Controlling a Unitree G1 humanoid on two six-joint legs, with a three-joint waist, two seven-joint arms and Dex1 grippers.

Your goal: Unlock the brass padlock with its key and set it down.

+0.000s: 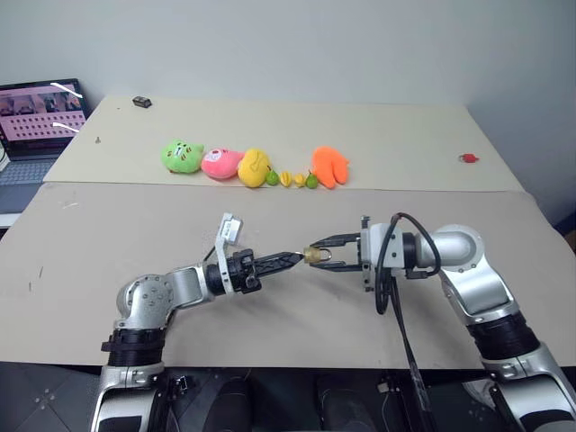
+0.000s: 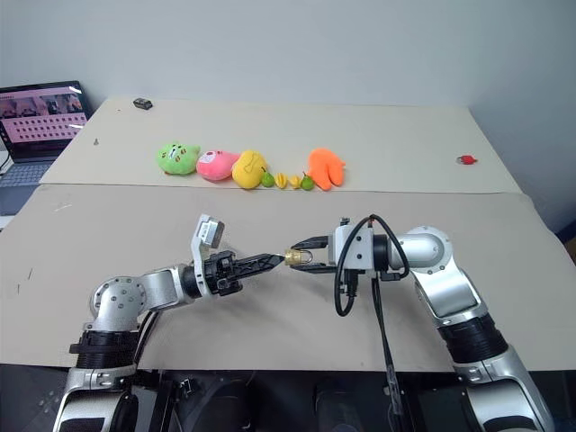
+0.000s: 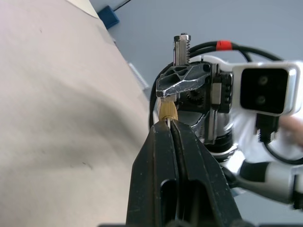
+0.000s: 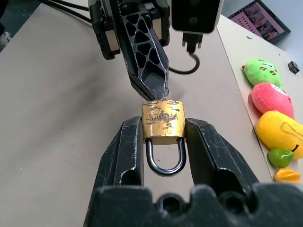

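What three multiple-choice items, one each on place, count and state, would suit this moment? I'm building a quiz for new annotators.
1. Where is the brass padlock?
A. lying on the table
B. between the right gripper's fingers, above the table
C. beside the laptop

2. How many large plush toys lie in the far row?
A. four
B. two
C. six

3. How does the padlock's shackle stand?
A. swung open
B. removed
C. closed in the body

Key: 1 B, the right wrist view shows the fingers clamping its body; 2 A, green, pink, yellow and orange; 3 C, both legs enter the body.
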